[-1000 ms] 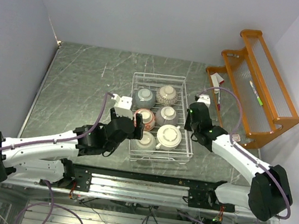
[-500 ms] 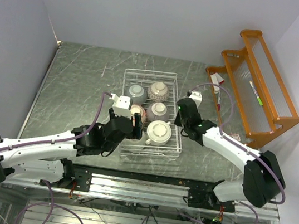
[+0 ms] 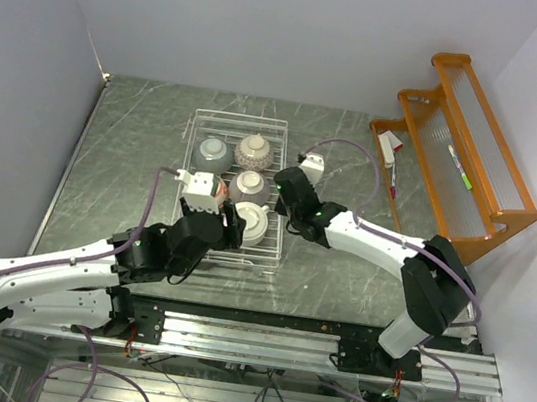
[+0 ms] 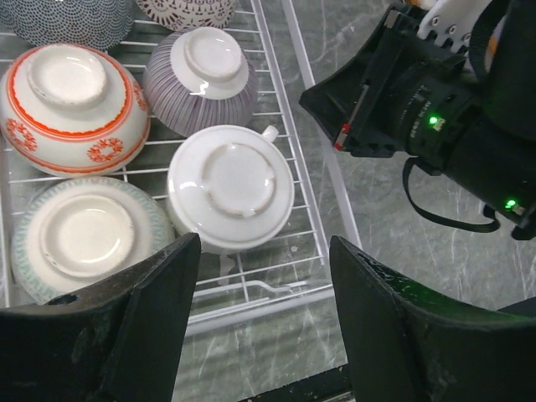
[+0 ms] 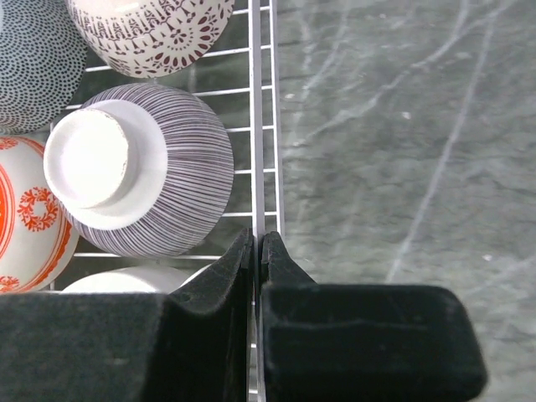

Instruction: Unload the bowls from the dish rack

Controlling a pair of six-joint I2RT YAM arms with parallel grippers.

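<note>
On the grey table (image 3: pixel 129 155), the dish rack (image 3: pixel 243 117) sits left of centre, well apart from the orange shelf (image 3: pixel 449 60) at the right edge. Six bowls (image 3: pixel 248 186) lie upside down inside it. The right gripper (image 5: pixel 256 240) is clenched on the rack's right rim wire, and its wrist stands just beside the cream handled bowl (image 4: pixel 230 186). The left gripper (image 4: pixel 264 251) hovers released above that bowl. Only the right wrist view shows the pinched wire. Only the top view shows the shelf.

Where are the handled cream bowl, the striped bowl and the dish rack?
handled cream bowl (image 4: pixel 237 177), left wrist view, upturned base.
striped bowl (image 5: pixel 188 163), right wrist view, striped side wall.
dish rack (image 5: pixel 252 126), right wrist view, right rim wire.
</note>
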